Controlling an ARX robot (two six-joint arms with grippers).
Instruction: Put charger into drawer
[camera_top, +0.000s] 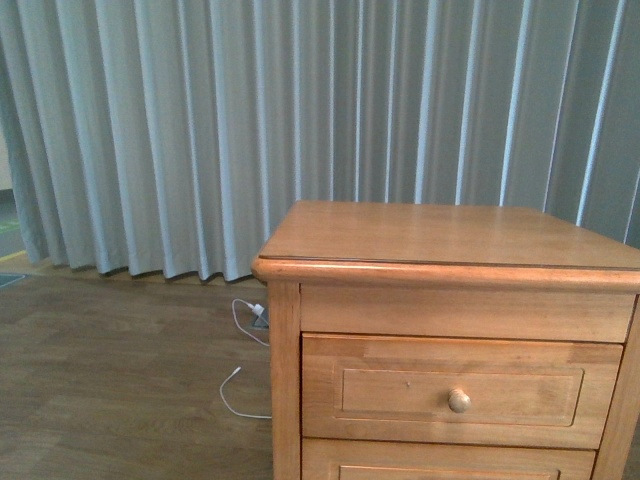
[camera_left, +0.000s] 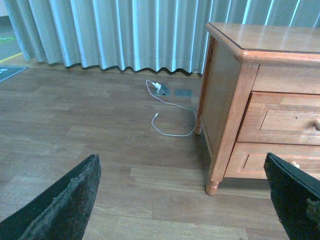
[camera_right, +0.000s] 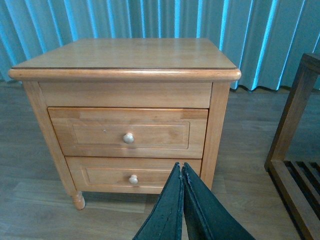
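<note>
The honey-brown wooden upper drawer (camera_right: 129, 132) of the nightstand (camera_right: 125, 55) is seen fully closed, its round wooden knob (camera_right: 128, 138) facing outward. In the right wrist view, the right hand (camera_right: 182, 172) is shown with its dark fingers pressed together and nothing between them; the drawer front lies ahead of its tips and above them, well apart, with the lower drawer (camera_right: 132, 176) nearer. In the left wrist view, the left hand (camera_left: 182, 165) is spread wide, with nothing held. Ahead of it, well away on the wooden floor (camera_left: 75, 125), a small white plug (camera_left: 156, 85) with a long thin white cable (camera_left: 175, 117) is seen near the grey pleated curtain (camera_left: 125, 30). The charger is this white plug with its cable.
</note>
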